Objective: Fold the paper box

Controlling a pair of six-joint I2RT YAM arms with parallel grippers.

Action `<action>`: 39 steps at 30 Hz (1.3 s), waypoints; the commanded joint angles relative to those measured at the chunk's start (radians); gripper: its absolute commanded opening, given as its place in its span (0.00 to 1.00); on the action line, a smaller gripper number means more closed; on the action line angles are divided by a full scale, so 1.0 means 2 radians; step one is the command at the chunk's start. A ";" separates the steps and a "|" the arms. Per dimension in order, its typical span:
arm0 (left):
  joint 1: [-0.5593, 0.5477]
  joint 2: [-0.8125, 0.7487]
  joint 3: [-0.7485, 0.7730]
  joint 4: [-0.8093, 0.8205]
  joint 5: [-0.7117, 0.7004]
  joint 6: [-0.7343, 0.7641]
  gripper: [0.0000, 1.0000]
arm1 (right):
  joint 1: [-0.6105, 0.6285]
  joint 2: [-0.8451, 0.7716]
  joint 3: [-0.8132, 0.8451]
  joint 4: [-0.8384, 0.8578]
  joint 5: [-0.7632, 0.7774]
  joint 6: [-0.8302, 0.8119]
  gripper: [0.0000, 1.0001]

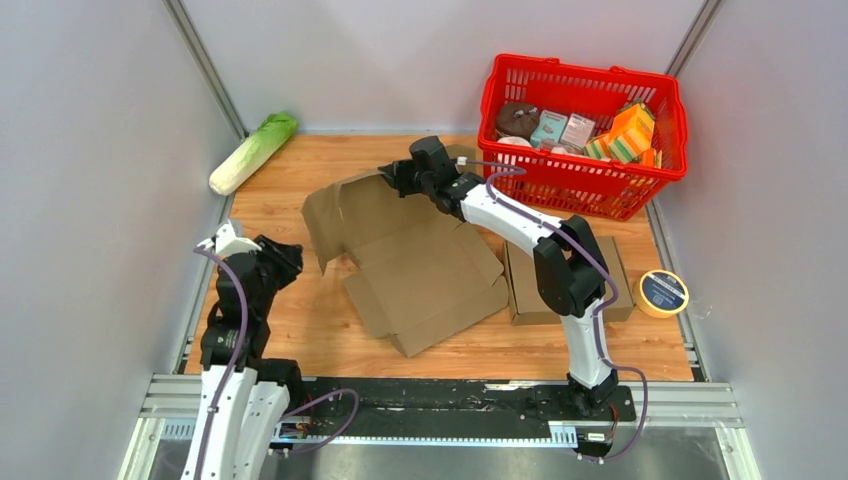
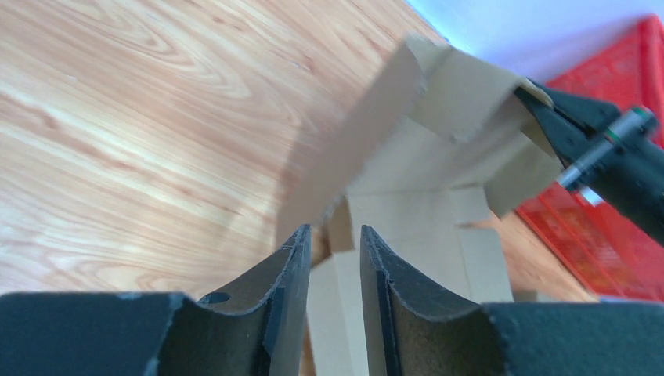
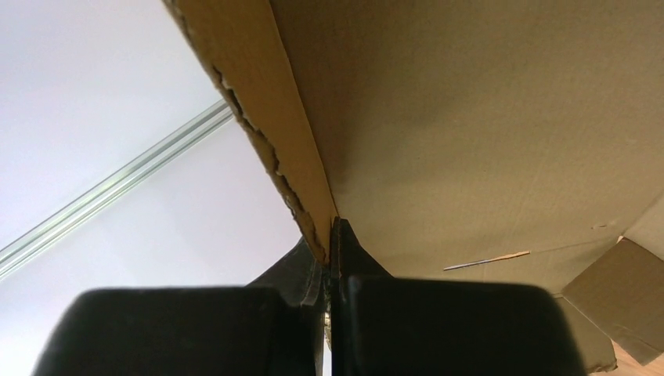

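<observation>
The paper box (image 1: 420, 270) is a brown cardboard blank lying mostly flat in the middle of the wooden table. Its far left flap is lifted. My right gripper (image 1: 397, 178) reaches over the blank and is shut on that flap's torn edge (image 3: 305, 188), the cardboard (image 3: 470, 117) filling the right wrist view. My left gripper (image 1: 288, 258) hovers just left of the blank's left flap. Its jaws (image 2: 333, 235) stand apart with nothing between them, and the raised flap (image 2: 352, 149) lies just beyond the fingertips. The right gripper (image 2: 595, 149) shows at the far right of the left wrist view.
A red basket (image 1: 580, 72) with several packets stands at the back right. A second cardboard box (image 1: 522, 295) lies under the right arm, with a yellow tape roll (image 1: 662, 292) to its right. A toy cabbage (image 1: 252, 152) lies at the back left corner.
</observation>
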 commanded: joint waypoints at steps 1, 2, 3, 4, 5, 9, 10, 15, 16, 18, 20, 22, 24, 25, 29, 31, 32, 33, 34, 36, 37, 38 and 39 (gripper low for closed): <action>0.050 0.042 0.031 0.014 -0.050 0.020 0.38 | -0.002 -0.021 -0.008 0.023 -0.005 -0.002 0.00; 0.060 0.053 0.035 0.018 -0.051 0.014 0.39 | -0.002 -0.021 -0.012 0.026 -0.005 -0.008 0.00; 0.067 0.079 0.038 0.029 -0.046 0.009 0.39 | -0.002 -0.023 -0.015 0.040 -0.008 -0.015 0.00; 0.077 0.095 0.037 0.043 -0.030 0.005 0.40 | -0.001 -0.025 -0.019 0.045 -0.008 -0.027 0.00; 0.080 0.113 0.034 0.076 -0.020 0.003 0.40 | -0.001 -0.029 -0.025 0.050 -0.007 -0.034 0.00; 0.081 0.242 0.043 0.156 0.047 0.019 0.32 | 0.003 -0.031 -0.031 0.086 -0.006 -0.069 0.00; 0.081 0.261 0.049 0.162 0.066 0.023 0.31 | 0.004 -0.030 -0.030 0.089 -0.007 -0.072 0.00; 0.084 0.323 0.067 0.205 0.099 0.018 0.31 | 0.019 -0.019 -0.004 0.078 -0.001 -0.074 0.00; 0.084 0.325 0.070 0.207 0.096 0.018 0.31 | 0.021 -0.016 0.002 0.078 0.001 -0.075 0.00; 0.090 0.328 0.076 0.205 0.096 0.024 0.30 | 0.027 -0.003 0.018 0.072 -0.001 -0.078 0.00; 0.097 0.328 0.077 0.203 0.109 0.026 0.29 | 0.031 0.006 0.047 0.058 -0.001 -0.084 0.00; 0.107 0.326 0.075 0.201 0.114 0.028 0.28 | 0.037 0.018 0.070 0.054 0.004 -0.092 0.00; 0.113 0.323 0.069 0.199 0.122 0.030 0.28 | 0.041 0.024 0.079 0.052 0.006 -0.097 0.00; 0.117 0.323 0.067 0.199 0.123 0.028 0.28 | 0.041 0.028 0.082 0.052 0.005 -0.100 0.00; 0.118 0.342 0.068 0.215 0.144 0.027 0.28 | 0.037 0.021 0.057 0.058 0.002 -0.133 0.00; 0.118 0.356 0.068 0.225 0.168 0.023 0.28 | 0.034 0.017 0.041 0.071 -0.002 -0.154 0.00; 0.118 0.369 0.067 0.237 0.175 0.021 0.27 | 0.034 0.010 0.027 0.097 -0.005 -0.163 0.00; 0.118 0.375 0.067 0.238 0.177 0.019 0.26 | 0.033 0.007 0.005 0.109 -0.007 -0.170 0.00; 0.118 0.380 0.063 0.241 0.176 0.017 0.26 | 0.033 0.004 -0.005 0.119 -0.007 -0.176 0.00; 0.119 0.387 0.044 0.262 0.173 0.004 0.24 | 0.031 0.001 -0.024 0.140 -0.007 -0.197 0.00; 0.118 0.388 0.038 0.267 0.173 0.000 0.24 | 0.031 0.002 -0.027 0.147 -0.007 -0.205 0.00; 0.118 0.386 0.024 0.279 0.173 -0.003 0.22 | 0.031 0.004 -0.030 0.152 -0.007 -0.209 0.00; 0.117 0.382 0.015 0.287 0.173 -0.011 0.22 | 0.031 0.008 -0.031 0.157 -0.012 -0.215 0.00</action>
